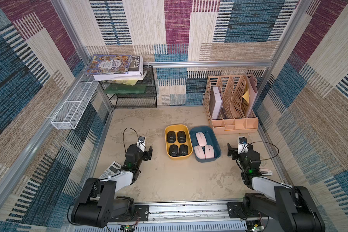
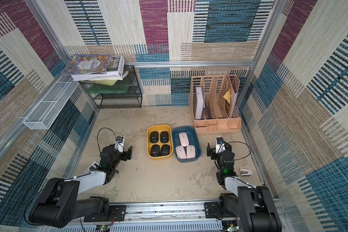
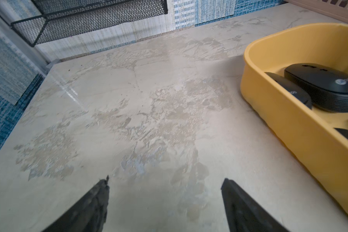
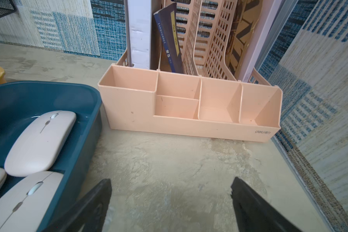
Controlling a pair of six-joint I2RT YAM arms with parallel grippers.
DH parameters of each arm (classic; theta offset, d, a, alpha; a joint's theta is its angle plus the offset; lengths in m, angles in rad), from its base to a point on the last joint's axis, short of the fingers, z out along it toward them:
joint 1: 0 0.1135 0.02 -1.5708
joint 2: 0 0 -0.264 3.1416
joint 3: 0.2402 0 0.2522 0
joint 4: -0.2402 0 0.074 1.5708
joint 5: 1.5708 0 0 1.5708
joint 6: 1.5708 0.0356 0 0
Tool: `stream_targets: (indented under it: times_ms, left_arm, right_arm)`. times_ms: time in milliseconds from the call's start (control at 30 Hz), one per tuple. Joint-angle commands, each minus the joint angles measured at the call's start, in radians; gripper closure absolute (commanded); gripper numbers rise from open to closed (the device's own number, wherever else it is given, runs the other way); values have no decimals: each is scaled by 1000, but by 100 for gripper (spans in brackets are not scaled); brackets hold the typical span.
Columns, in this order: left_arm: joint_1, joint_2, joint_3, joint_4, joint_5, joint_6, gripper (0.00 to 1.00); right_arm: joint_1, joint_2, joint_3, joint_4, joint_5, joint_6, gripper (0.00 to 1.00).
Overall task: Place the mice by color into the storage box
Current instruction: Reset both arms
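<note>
Across the beige table (image 1: 169, 180), the biggest item is a peach file rack (image 1: 235, 125) at the far right corner, with a few books and folders standing in its slots. At the far left corner a black mesh shelf (image 1: 135, 100) carries a stack of books (image 1: 113, 66), and a white mesh basket (image 1: 72, 106) hangs on the left wall.

Both arms reach in from the near edge. The left gripper (image 3: 165, 179) hovers over bare table just left of the boxes, its jaws spread wide with nothing between them. The right gripper (image 4: 171, 180) hovers over bare table to the right of the boxes and in front of the file rack, its jaws likewise spread and empty.

Two boxes sit side by side at the middle of the table, touching or nearly so. The yellow box (image 1: 179, 156) is on the left and the blue box (image 1: 207, 159) on the right, angled slightly.

Four black mice (image 1: 171, 137) lie flat in the yellow box, two by two. Three pink mice (image 1: 201, 139) lie in the blue box, one at the far end and two side by side at the near end.

A white-and-grey calculator (image 1: 112, 170) lies near the left edge, partly hidden under the left arm. A small white stapler (image 2: 245, 172) lies near the right edge, beside the right arm.
</note>
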Motion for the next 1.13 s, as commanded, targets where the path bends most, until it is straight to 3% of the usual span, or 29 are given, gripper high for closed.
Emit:
stream_targets:
  times_ms: [0, 133, 200, 233, 300, 333, 1100]
  left_arm:
    - [52, 21, 32, 78, 54, -12, 8]
    - [98, 149, 50, 176, 64, -59, 9]
    - [118, 140, 128, 13, 48, -93, 10]
    - [130, 164, 138, 37, 44, -107, 9]
    - [152, 167, 192, -75, 40, -144, 7]
    - [166, 179, 198, -61, 59, -154, 0]
    - [172, 174, 197, -68, 73, -158, 0]
  right_arm:
    - [-9, 85, 41, 152, -9, 2, 4]
    - [-10, 254, 64, 267, 7, 0, 4]
    - [-27, 247, 107, 157, -6, 22, 4]
    - [-36, 264, 123, 158, -14, 29, 4]
    - [-56, 268, 163, 80, -24, 56, 4]
    - [-61, 274, 150, 119, -36, 52, 4]
    - [-58, 267, 153, 103, -31, 56, 4]
